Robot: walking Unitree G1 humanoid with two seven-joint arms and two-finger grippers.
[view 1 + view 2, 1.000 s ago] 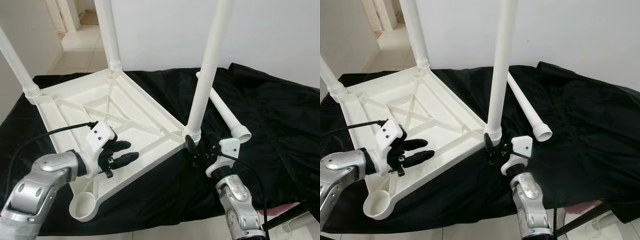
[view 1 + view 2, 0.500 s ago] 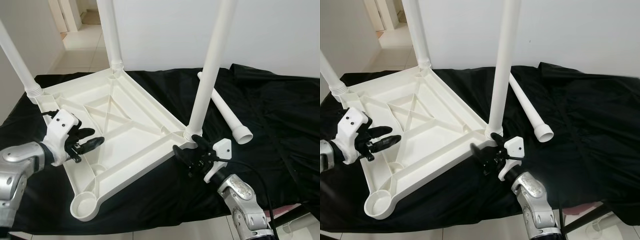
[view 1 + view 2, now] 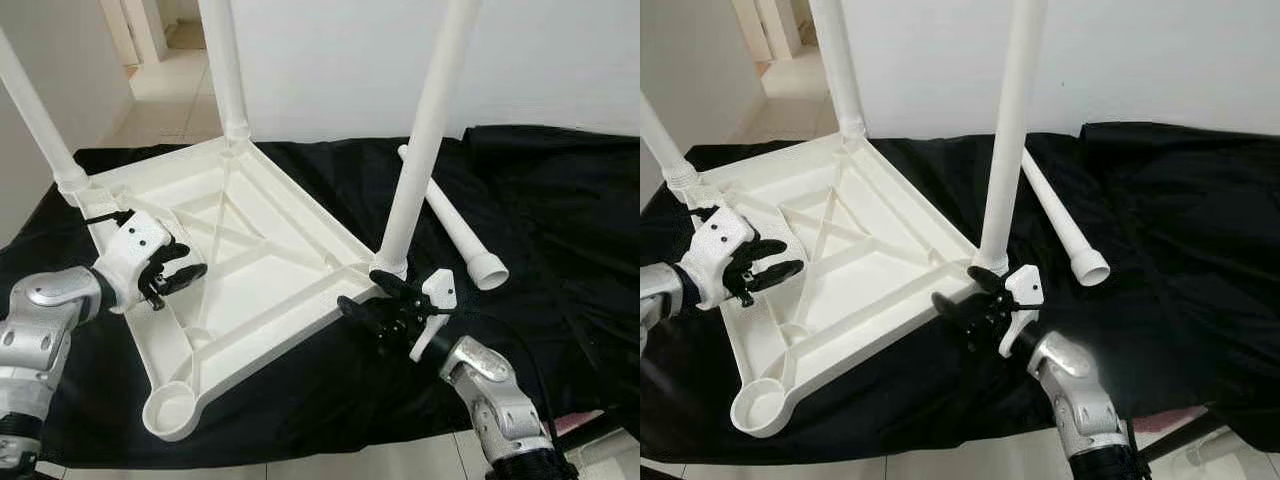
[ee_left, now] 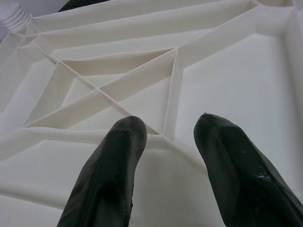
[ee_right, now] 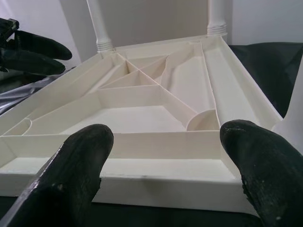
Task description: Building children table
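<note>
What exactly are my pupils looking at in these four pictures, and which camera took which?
A humanoid robot is assembling a child's white plastic table, lying upside down on a black cloth. Three legs are fitted; a fourth leg lies loose beside it, its corner socket empty. Two pictures come from the head's two eyes, looking down. The other two look along each wrist's black fingers. The left hand hovers open above the table's ribbed underside; the right hand is open at its near edge. Neither holds anything.

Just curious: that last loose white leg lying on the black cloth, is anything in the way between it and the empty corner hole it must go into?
The upright leg stands between the loose leg and the empty socket.
</note>
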